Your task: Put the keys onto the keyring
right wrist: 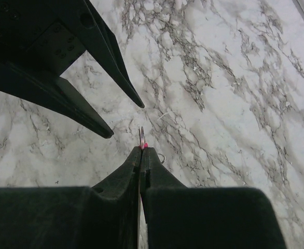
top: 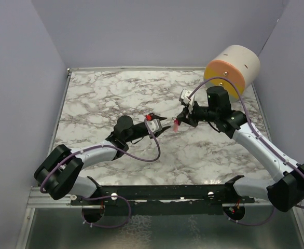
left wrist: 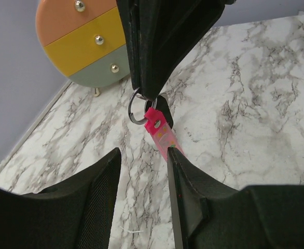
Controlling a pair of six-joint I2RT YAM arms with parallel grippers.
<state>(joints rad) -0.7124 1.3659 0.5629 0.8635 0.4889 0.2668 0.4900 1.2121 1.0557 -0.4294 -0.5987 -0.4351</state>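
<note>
1. right pincer (right wrist: 140, 151): fingers pressed together, pinching the keyring (left wrist: 160, 132) by its top end, held clear of the marble table (left wrist: 256, 104).
2. keyring look: slim bright pink-red strip with pale print on its face. A thin grey metal ring (left wrist: 130, 108) sits at its top.
3. The ring pokes out just past the right pincer's tips. The strip hangs below them on a slant.
4. key (left wrist: 163, 108): only a small black rounded head shows, tucked behind the strip's top, right at the right pincer's tips. Shaft not visible. Can't tell if it's on the ring.
5. left pincer (left wrist: 143, 153): jaws spread, nothing clamped. It faces the right pincer, tips just beside each other.
6. The strip's lower end meets the inner edge of one of the left pincer's fingers (left wrist: 191, 187). Touching or just overlapping, can't tell.
7. Right wrist view: ring edge-on with a sliver of pink at the tips.
</note>
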